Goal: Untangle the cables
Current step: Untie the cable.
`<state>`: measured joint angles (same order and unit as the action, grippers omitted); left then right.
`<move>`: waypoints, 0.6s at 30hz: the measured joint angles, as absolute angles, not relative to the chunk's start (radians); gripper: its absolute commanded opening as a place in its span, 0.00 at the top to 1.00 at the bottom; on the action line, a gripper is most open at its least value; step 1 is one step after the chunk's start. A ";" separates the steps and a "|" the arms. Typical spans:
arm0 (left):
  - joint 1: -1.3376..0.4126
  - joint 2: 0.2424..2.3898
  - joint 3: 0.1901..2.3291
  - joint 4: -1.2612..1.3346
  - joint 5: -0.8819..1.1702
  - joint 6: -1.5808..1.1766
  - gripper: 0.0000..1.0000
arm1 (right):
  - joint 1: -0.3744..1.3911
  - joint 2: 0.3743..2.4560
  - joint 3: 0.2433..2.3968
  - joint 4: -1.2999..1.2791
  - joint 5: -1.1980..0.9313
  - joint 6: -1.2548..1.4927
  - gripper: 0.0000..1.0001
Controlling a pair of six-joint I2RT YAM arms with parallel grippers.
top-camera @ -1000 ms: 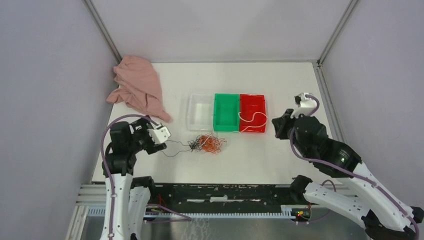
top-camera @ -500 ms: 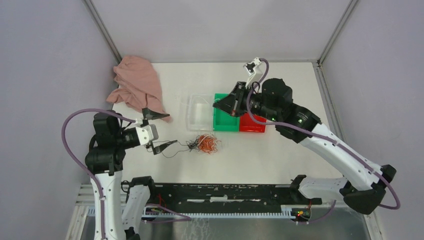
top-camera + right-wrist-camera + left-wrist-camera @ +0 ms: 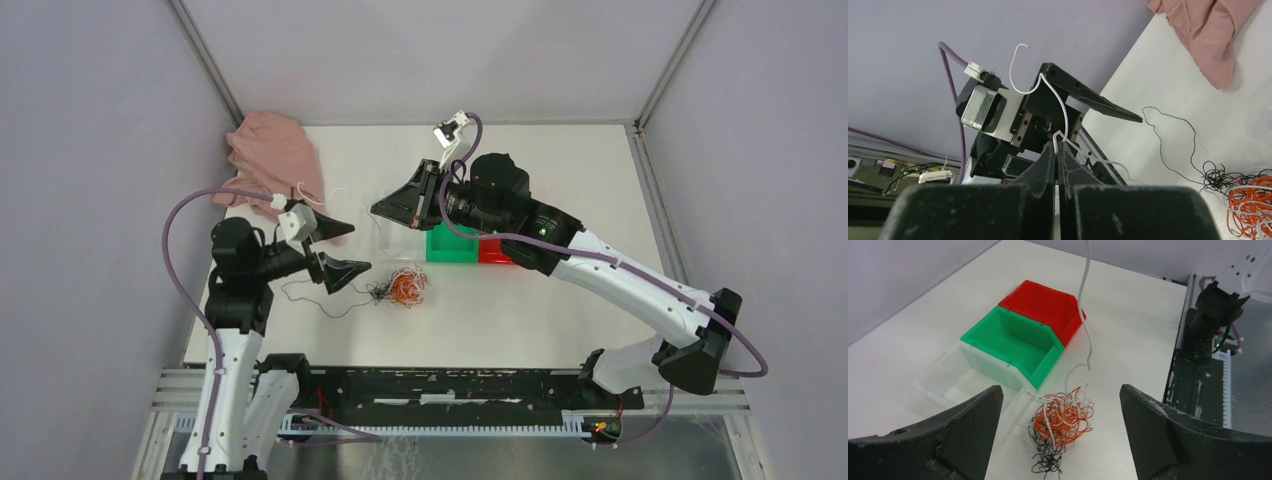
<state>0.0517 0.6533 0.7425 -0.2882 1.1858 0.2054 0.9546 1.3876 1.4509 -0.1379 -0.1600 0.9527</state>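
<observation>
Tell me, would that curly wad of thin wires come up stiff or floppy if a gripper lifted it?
Likely floppy and very light: the white wire pinched in the right gripper sags in loose curves. The wad would probably lift as one clump, since its orange, black and white loops look hooked together.

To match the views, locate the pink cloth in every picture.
Top external: pink cloth in the upper left.
Left wrist: not in it.
Right wrist: upper right corner.
Shared landmark: the orange cable wad, seen in all three.
</observation>
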 measured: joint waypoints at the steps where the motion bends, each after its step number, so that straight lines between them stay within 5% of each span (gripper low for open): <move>1: 0.025 0.661 0.734 -0.250 1.158 0.158 0.08 | 0.960 1.390 1.451 -0.138 -0.151 0.951 1.00; 9: -0.303 0.701 0.696 -0.095 0.897 -0.038 0.25 | 0.978 1.401 1.446 -0.124 -0.087 0.945 1.00; 15: -0.325 0.748 0.696 -0.026 0.815 -0.103 0.83 | 0.980 1.400 1.412 -0.104 -0.067 0.945 1.00; 18: -0.325 0.753 0.696 -0.001 0.807 -0.123 0.92 | 0.980 1.400 1.388 -0.101 -0.059 0.944 1.00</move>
